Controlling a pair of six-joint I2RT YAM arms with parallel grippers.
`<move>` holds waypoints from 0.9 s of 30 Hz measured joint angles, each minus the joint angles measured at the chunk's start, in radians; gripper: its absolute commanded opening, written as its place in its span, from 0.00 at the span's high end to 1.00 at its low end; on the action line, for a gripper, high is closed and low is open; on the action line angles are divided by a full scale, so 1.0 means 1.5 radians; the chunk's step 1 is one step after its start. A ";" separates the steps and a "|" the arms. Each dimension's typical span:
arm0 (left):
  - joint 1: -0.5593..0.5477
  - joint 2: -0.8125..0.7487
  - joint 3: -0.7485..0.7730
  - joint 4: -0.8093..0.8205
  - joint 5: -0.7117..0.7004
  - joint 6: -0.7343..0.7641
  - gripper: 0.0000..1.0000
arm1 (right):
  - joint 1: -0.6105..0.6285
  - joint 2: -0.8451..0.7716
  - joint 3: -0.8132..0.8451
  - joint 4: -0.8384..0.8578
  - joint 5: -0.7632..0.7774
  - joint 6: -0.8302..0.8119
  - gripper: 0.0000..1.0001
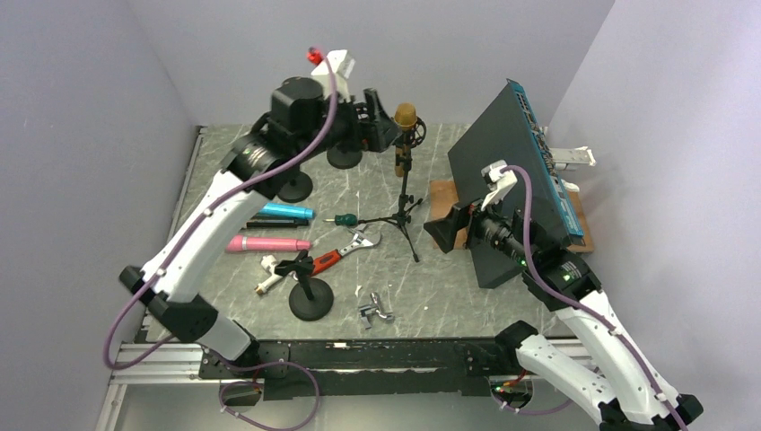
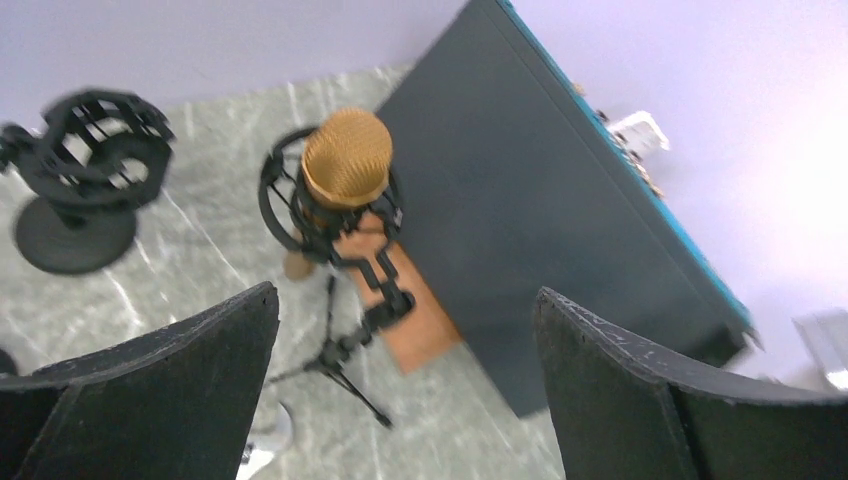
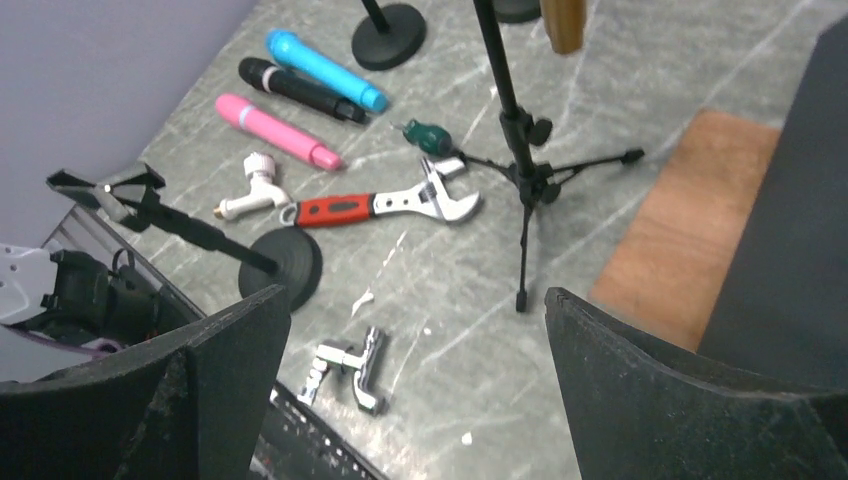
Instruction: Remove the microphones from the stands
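Working table from above, near edge to far wall. Nearest your arm bases lies a small metal fitting (image 1: pixel 375 308), and just to its left a clip holder (image 1: pixel 310 292) stands on a round black base. Behind these you find a white tap (image 1: pixel 267 274), a red-handled wrench (image 1: pixel 345 253) and a pink handheld mic (image 1: pixel 266 243). A black handheld mic (image 1: pixel 269 220) and a blue handheld mic (image 1: pixel 289 212) lie side by side just beyond the pink one, with a green-handled screwdriver (image 1: pixel 343 218) to their right. At mid-table on your right, the right gripper (image 3: pixel 412 300) hangs above the surface with its fingers (image 3: pixel 640 390) spread wide and nothing between them; its wrist view looks down over the wrench and the tripod feet. Behind that gripper a wooden board (image 1: pixel 442 193) lies flat, and a large black panel (image 1: pixel 502 180) with a teal edge rests on it, tilted. The stand (image 1: pixel 406 211), a thin black tripod, rises at the table's middle. At its top, toward the far wall, the microphone (image 1: pixel 406 116) sits upright, gold grille uppermost, seated in the ring of a black shock mount (image 2: pixel 290 215). Your left gripper (image 2: pixel 405 300) is held high just to the left of it, jaws wide apart and empty. In the left wrist view the microphone stands ahead of the fingertips, apart from both. Farther left, a spare mount (image 2: pixel 85 160) on a round base stands on the marble-patterned table (image 1: pixel 440 296).
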 measured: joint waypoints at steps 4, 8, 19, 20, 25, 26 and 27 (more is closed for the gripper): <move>-0.024 0.069 0.042 0.030 -0.089 0.055 0.01 | 0.000 -0.074 0.002 -0.073 0.031 0.004 0.00; -0.032 0.107 0.043 0.067 -0.139 0.079 0.03 | 0.000 -0.153 0.032 -0.135 0.086 -0.009 0.00; -0.038 0.249 0.132 0.153 -0.189 0.131 0.20 | 0.000 -0.210 0.134 -0.266 0.229 -0.079 0.00; -0.038 0.257 0.135 0.158 -0.194 0.131 0.21 | 0.000 -0.214 0.137 -0.273 0.236 -0.081 0.00; -0.038 0.279 0.135 0.163 -0.220 0.130 0.24 | 0.000 -0.221 0.150 -0.288 0.260 -0.083 0.00; -0.038 0.282 0.135 0.163 -0.223 0.130 0.25 | 0.000 -0.221 0.151 -0.288 0.266 -0.084 0.00; -0.038 0.284 0.135 0.163 -0.226 0.130 0.26 | 0.000 -0.221 0.152 -0.288 0.272 -0.086 0.00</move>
